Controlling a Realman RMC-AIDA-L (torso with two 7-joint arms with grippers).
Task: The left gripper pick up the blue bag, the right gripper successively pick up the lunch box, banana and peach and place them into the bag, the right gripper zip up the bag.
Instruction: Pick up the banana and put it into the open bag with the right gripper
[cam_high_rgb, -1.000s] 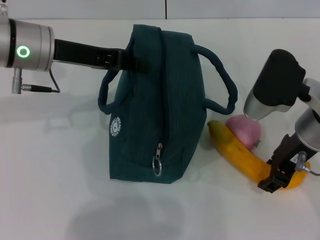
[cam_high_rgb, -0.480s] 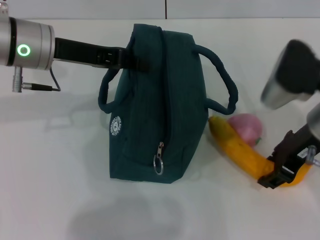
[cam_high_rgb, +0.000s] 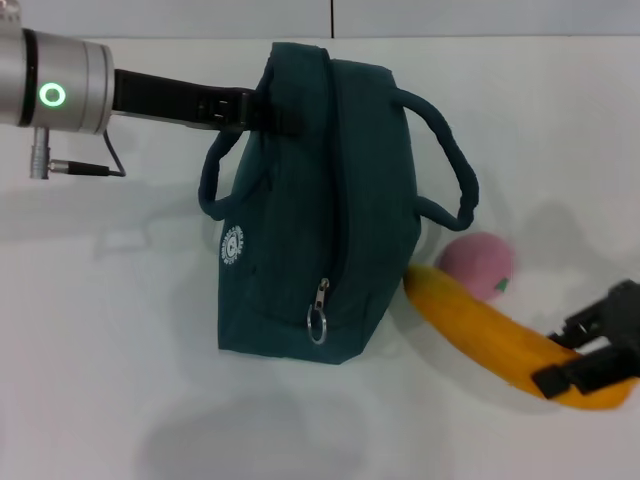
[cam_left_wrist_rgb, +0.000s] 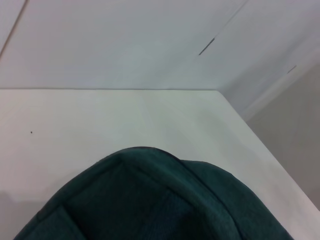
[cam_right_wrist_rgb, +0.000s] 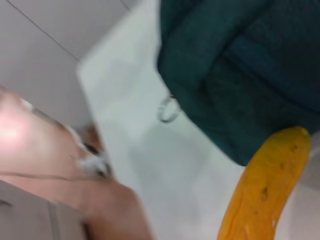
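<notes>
Left gripper (cam_high_rgb: 262, 108) at far-left top of the bag (cam_high_rgb: 320, 210); fingers nearly closed, pinching the fabric. Teal zip bag upright mid-table, zipper pull (cam_high_rgb: 318, 322) low on its near end. Banana (cam_high_rgb: 505, 340) held up off the table, right of the bag, peach (cam_high_rgb: 478, 264) just behind it. Right gripper (cam_high_rgb: 592, 362) clamped on the banana's near end, close to right table (cam_high_rgb: 100, 350) edge. Open surface left and front.

Head cam looks down; wrist cams close, all share bag (cam_high_rgb: 315, 200).
</notes>
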